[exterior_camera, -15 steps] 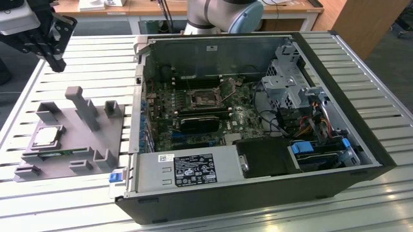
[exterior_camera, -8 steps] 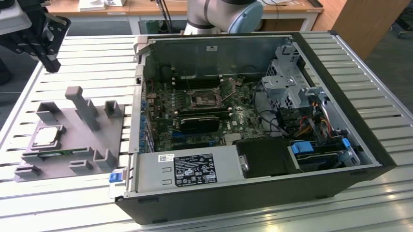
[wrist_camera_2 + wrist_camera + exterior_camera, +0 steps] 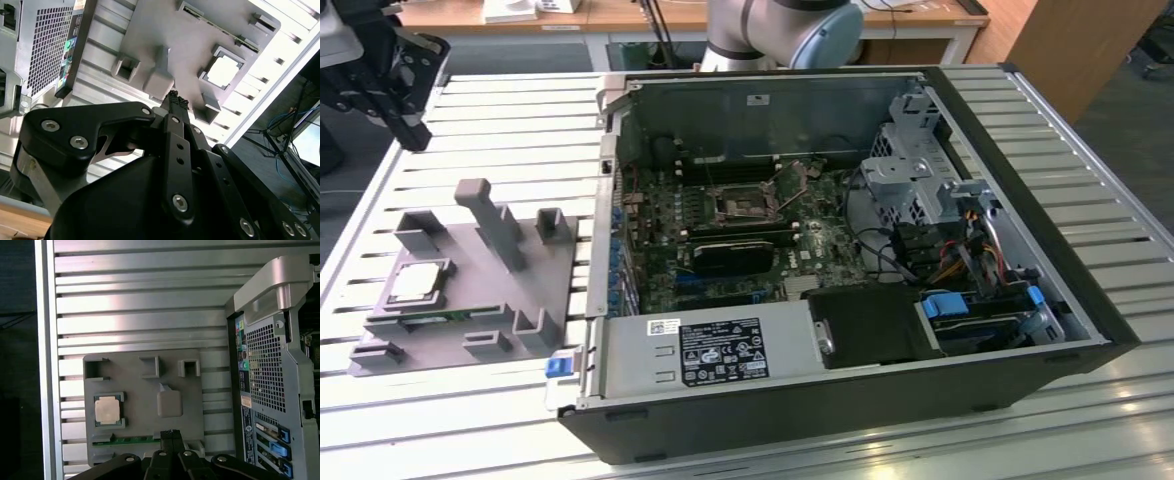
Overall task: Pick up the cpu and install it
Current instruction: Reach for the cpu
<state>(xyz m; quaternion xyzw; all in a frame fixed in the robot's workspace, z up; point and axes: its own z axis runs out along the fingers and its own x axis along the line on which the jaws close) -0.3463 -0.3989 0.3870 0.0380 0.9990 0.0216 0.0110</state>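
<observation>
Fingers (image 3: pixel 165 437): seen pressed together, nothing gripped between them
Gripper (image 3: pixel 176 101): held clear of the grey fixture plate (image 3: pixel 135 390)
Cpu (image 3: pixel 107 409): seated untouched in a square recess of the plate
Plate: laid on the slatted table (image 3: pixel 140 305), at the exterior view's left of the opened computer case (image 3: pixel 854 405)

One cpu (image 3: pixel 418 283) lay on the single grey fixture plate (image 3: pixel 464 292), near the edge of the slatted table (image 3: pixel 494 110) at the exterior view's left. One open computer case (image 3: pixel 1041 200) occupied the same table, holding one motherboard (image 3: pixel 720 255), one processor socket (image 3: pixel 740 205) and one power supply (image 3: pixel 707 350). In the first wrist view the plate carried three open-sided pockets (image 3: pixel 189 368) along one edge and one square block (image 3: pixel 169 403). One gripper (image 3: pixel 170 433) appeared there, its fingertips pressed together.
</observation>
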